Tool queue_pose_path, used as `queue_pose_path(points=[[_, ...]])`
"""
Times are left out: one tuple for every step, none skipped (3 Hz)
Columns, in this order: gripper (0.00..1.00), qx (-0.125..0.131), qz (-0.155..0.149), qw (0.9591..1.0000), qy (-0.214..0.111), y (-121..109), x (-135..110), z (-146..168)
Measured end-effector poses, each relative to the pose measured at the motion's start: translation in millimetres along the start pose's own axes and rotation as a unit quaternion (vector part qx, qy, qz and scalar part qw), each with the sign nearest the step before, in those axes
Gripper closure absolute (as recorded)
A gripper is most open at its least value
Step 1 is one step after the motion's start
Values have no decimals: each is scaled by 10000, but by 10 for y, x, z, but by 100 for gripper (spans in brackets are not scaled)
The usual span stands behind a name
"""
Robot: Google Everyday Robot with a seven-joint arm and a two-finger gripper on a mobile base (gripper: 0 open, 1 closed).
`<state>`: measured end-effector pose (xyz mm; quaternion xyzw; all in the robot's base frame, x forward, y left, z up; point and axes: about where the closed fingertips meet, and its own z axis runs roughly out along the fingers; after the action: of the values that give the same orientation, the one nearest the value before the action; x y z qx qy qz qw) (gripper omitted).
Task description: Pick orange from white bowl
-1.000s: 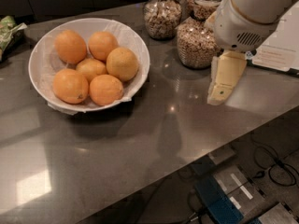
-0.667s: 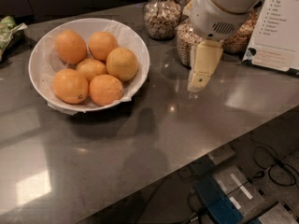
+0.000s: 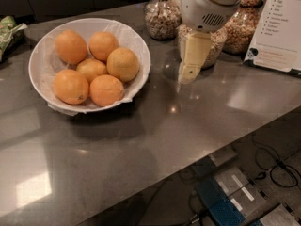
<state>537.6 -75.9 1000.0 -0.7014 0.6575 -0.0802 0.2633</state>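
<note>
The orange (image 3: 70,46) lies at the far left of the white bowl (image 3: 141,55), among five others, untouched. The gripper (image 3: 188,74) has swung leftward along the counter (image 3: 155,140) over the last second. It now hangs before the glass jars (image 3: 162,18), near the bowl's right rim but apart, so the approach is under way. It is open. The card (image 3: 277,32) seems to begin "Allerg" — its list is unreadable.
</note>
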Motion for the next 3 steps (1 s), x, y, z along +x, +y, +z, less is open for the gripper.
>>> queue_pose_path(points=[[0, 72, 7, 10000, -66, -22, -25, 0], [0, 335, -76, 9979, -547, -277, -303, 151], [0, 570, -210, 9926, -1056, -575, -683, 265]])
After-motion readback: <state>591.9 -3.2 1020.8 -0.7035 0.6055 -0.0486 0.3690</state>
